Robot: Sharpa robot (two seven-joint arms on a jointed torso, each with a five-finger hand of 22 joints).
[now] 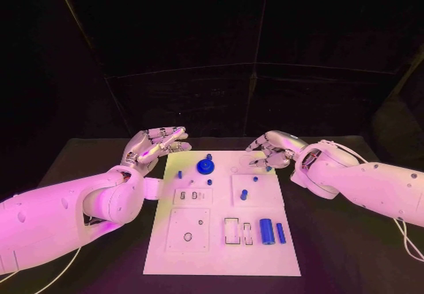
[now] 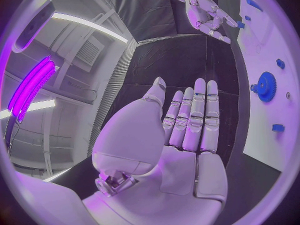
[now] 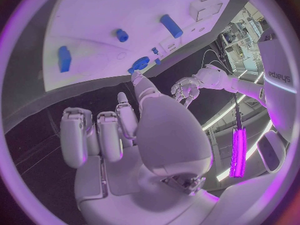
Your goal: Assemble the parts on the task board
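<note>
Both hands hovered at the far edge of the task board (image 1: 265, 257): left hand (image 1: 157, 146) flat and empty, right hand (image 1: 272, 151) curled, holding nothing I could see. The blue gear (image 1: 206, 167) sat upper middle. Best bet: come straight down, pinch its rim evenly.
</note>
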